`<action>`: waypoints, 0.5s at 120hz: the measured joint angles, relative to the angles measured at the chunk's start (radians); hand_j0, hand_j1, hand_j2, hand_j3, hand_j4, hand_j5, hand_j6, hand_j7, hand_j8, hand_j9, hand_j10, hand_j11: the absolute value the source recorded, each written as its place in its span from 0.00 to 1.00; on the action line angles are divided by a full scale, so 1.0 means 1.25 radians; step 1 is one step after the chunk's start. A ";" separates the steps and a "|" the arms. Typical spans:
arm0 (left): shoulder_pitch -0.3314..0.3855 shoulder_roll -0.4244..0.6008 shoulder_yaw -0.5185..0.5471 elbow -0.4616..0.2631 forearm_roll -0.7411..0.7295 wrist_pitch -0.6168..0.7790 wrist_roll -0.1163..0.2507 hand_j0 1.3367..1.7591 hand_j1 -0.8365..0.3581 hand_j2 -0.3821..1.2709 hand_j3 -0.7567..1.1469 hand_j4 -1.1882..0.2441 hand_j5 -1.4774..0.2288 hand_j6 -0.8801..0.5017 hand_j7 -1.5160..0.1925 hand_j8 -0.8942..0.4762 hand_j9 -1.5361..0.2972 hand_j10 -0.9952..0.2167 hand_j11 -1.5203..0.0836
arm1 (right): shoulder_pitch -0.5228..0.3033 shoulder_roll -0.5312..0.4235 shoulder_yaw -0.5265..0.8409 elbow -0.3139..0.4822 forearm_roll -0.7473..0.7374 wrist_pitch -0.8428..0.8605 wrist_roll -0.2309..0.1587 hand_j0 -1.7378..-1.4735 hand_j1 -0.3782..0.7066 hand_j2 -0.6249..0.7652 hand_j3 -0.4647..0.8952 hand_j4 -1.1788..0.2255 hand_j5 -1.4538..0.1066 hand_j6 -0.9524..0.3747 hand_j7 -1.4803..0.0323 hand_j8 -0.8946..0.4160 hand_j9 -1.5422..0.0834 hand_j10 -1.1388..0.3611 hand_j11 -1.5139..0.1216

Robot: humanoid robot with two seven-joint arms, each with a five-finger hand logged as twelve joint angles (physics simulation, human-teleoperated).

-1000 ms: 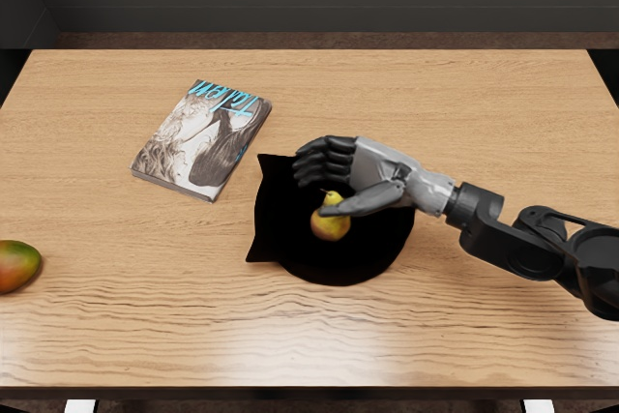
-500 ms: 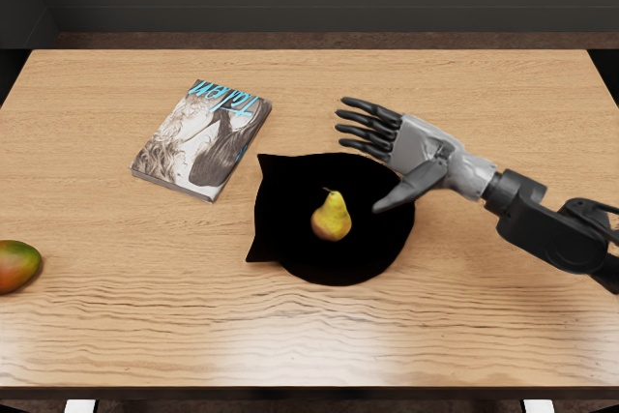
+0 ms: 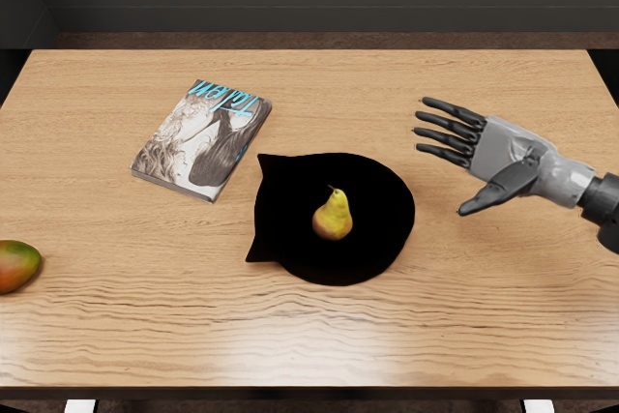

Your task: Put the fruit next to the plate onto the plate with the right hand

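Head view of the table. The pear, yellow with a warmer flush low on its body and a short dark stem, stands upright on the black plate, close to the plate's middle and clear of its rim on every side. The plate is a flat, rounded dark disc with two pointed corners on its left side, one toward the far edge and one toward the near edge. It lies about midway between the table's left and right edges. To the right of the plate, apart from both it and the pear, the right hand is held over the wood, its arm entering from the right border of the view. The hand is wide open: the four fingers are straight, slightly fanned and point toward the table's left edge, the thumb angles down toward the plate, and the palm holds nothing. A magazine with a portrait cover lies flat and tilted toward the far left part of the table, its nearest corner just short of the plate's far pointed corner. A mango, red and green, rests at the left edge toward the near left corner, well apart from everything else and partly cut off by the view's border.
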 joint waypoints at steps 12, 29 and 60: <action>0.000 0.000 0.000 0.000 0.000 0.000 0.000 0.76 0.99 0.23 0.40 0.83 0.87 0.64 0.89 0.65 0.84 0.82 0.95 | -0.003 -0.026 -0.010 0.011 0.003 0.000 0.000 0.30 0.08 0.44 0.34 0.81 0.89 0.68 0.94 0.65 0.91 0.73 0.89; 0.000 0.000 0.000 0.000 0.000 0.000 0.000 0.76 0.99 0.23 0.40 0.83 0.87 0.64 0.89 0.65 0.84 0.82 0.95 | -0.009 -0.054 -0.024 0.015 0.005 0.000 0.000 0.30 0.08 0.45 0.34 0.81 0.89 0.68 0.94 0.65 0.91 0.73 0.89; -0.002 0.000 -0.001 -0.001 0.001 0.000 0.000 0.76 0.99 0.23 0.40 0.83 0.87 0.64 0.89 0.65 0.84 0.82 0.95 | -0.019 -0.078 -0.028 0.017 0.012 0.000 0.001 0.30 0.07 0.45 0.34 0.81 0.90 0.69 0.94 0.65 0.91 0.73 0.89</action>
